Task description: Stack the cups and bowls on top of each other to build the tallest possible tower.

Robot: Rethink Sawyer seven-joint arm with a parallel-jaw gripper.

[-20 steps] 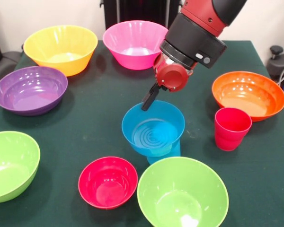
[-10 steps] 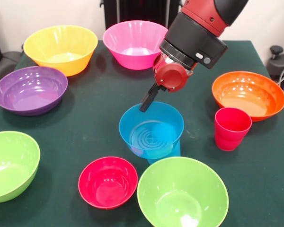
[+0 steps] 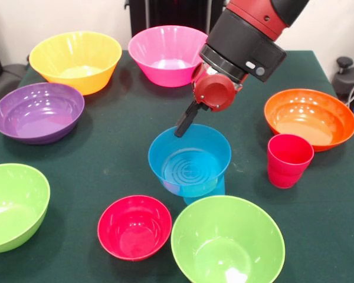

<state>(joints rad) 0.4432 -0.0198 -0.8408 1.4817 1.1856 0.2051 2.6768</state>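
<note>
A small blue bowl point(image 3: 190, 160) is held by my gripper above a light blue cup point(image 3: 217, 188) at the table's middle; only the cup's lower side shows. My gripper point(image 3: 183, 125) hangs from the red and black arm at the blue bowl's far rim. It grips the rim. A red-pink cup point(image 3: 289, 159) stands upright to the right. A small red bowl point(image 3: 134, 227) sits in front, next to a lime green bowl point(image 3: 227, 243).
Large bowls ring the table: yellow-orange point(image 3: 76, 59) and pink point(image 3: 168, 53) at the far side, purple point(image 3: 38, 111) and a second lime green point(image 3: 12, 206) at the left, orange point(image 3: 308, 118) at the right behind the red-pink cup.
The arm's wrist has risen slightly. The blue bowl has risen a little with the gripper, over the cup. Everything else is still.
</note>
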